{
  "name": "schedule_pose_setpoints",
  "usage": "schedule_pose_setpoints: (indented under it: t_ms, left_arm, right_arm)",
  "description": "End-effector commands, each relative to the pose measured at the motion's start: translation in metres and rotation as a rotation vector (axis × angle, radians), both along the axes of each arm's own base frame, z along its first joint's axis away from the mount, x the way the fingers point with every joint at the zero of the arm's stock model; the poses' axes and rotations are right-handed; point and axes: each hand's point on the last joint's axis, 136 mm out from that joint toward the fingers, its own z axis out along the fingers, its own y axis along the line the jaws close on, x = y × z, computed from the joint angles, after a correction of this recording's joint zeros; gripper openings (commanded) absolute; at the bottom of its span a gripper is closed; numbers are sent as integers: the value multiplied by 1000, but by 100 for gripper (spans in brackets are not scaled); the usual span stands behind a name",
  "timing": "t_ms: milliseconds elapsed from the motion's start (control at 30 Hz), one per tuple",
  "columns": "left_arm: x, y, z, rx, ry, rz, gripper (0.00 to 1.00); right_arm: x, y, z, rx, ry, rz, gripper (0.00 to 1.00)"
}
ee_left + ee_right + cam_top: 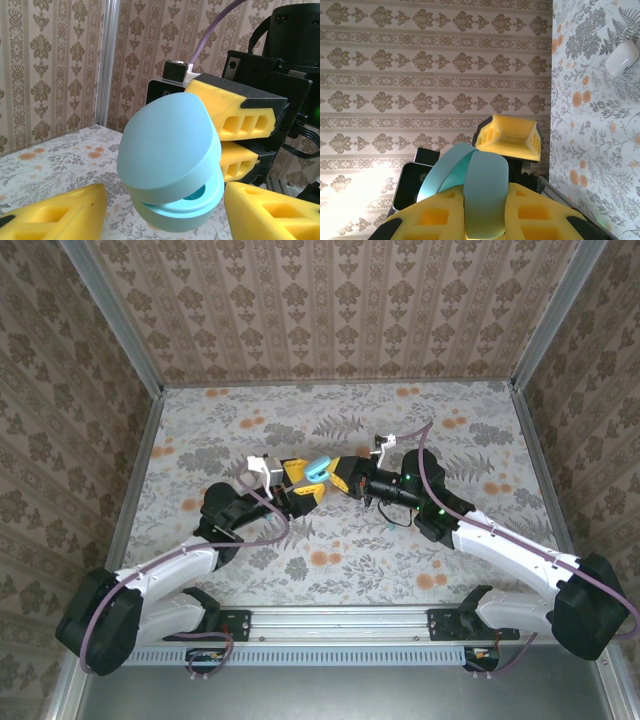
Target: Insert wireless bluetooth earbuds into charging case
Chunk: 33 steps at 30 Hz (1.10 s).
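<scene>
Patterned wallpaper is boxing in the floral bench [400, 540]. At its middle your right gripper [338, 478] is clamping the teal charging case [318, 469], lid slightly ajar. Your left gripper [300, 483] is meeting it from the left, fingers apart astride the lid seam. A pale rounded object is lying on the bench, apart from both.

The middle of the table [250, 405] is crowded. The right gripper [338, 477] clamps the case [318, 469] in the air there, and the left gripper [303, 484] straddles it with jaws apart, leaving a wide gap at one finger and a sliver at the other. The left arm [170, 570] and right arm [500, 545] slant in from the near corners, fencing off a bare pocket at the near edge's middle. The far edge, far corners and both side edges lie free up to the walls [330, 300].
</scene>
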Motion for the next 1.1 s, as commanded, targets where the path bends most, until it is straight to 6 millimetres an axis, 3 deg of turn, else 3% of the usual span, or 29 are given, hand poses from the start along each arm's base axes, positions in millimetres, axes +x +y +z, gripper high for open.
schedule_pose_setpoints:
  t_ms: [0,233,467,533,667,767,1067]
  left_arm:
    - [-1,-1,25,-52,-63,-5,63]
    - [-1,-2,26,-54,-67,-7,58]
    - [-1,-4,26,-46,-70,-14,40]
    - [-1,-4,25,-39,-72,-16,36]
    - [-6,-8,19,17,-67,-57,28]
    - [-11,-10,15,59,-67,-83,25]
    - [-22,-8,6,176,-87,-107,18]
  right_arm:
    - [-1,-4,18,59,-37,-13,7]
    - [-2,-2,18,60,-34,-5,7]
    - [-1,-1,19,64,-33,-1,8]
    - [-1,-1,20,61,-38,-2,16]
    - [-1,-5,14,11,-41,-20,42]
    - [1,-9,12,-11,-44,-35,53]
    - [6,-7,10,-48,-40,-32,62]
